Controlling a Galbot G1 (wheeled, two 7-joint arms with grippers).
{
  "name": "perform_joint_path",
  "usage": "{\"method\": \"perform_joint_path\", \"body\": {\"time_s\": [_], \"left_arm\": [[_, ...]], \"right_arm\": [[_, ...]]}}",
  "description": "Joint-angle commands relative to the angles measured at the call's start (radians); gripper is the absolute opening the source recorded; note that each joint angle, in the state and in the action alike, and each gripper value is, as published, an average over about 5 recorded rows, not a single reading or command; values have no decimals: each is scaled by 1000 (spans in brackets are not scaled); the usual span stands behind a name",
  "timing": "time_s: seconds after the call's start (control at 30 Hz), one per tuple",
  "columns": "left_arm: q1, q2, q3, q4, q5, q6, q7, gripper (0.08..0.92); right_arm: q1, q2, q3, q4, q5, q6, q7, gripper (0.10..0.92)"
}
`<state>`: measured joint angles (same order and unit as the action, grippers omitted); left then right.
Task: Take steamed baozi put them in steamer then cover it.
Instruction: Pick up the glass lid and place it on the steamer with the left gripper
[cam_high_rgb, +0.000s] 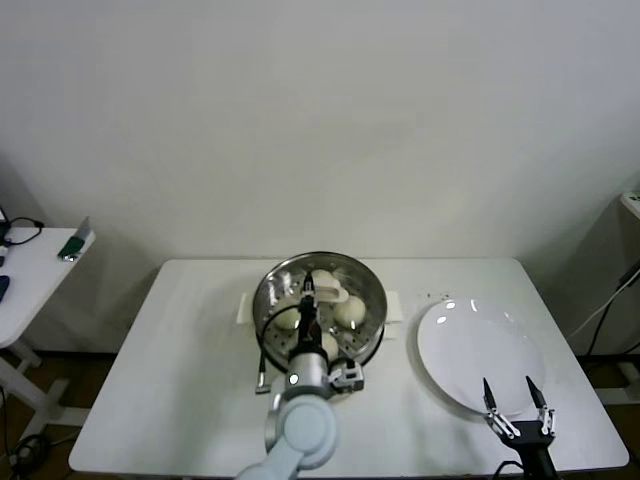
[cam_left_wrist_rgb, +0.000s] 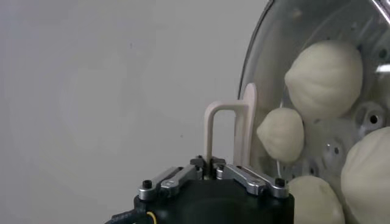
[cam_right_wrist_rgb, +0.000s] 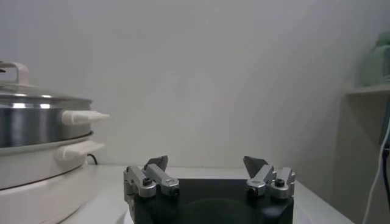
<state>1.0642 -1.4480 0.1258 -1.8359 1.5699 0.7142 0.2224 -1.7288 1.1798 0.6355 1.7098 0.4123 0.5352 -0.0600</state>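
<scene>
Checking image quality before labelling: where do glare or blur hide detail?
Head view: bright glare on the plate. Left wrist view: sharp on the cover handle and baozi; left gripper body dark. Right wrist view: steamer soft, shelf blurred.

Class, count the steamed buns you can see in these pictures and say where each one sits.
4, all in the steamer under the glass cover, seen in the left wrist view: one large bun, a smaller one near the handle, and two partly cut off.
</scene>
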Motion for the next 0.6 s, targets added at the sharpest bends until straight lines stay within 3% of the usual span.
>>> {"method": "perform_joint_path", "body": {"time_s": [0.03, 0.33, 0.43, 0.6], "left_arm": [[5, 26, 6, -61, -32, -1, 39, 198], [59, 103, 31, -220, -184, 15, 47, 455], [85, 124, 32, -268, -306, -5, -17, 542], [154, 146, -56, -335, -633, -120, -201, 672]], "right_arm": [[-3, -6, 3, 12, 11, -19, 3, 823], [-4, -13, -5, 34, 41, -80, 43, 823], [-1, -11, -8, 37, 33, -92, 57, 823], [4, -11, -8, 45, 24, -81, 62, 823]]}}
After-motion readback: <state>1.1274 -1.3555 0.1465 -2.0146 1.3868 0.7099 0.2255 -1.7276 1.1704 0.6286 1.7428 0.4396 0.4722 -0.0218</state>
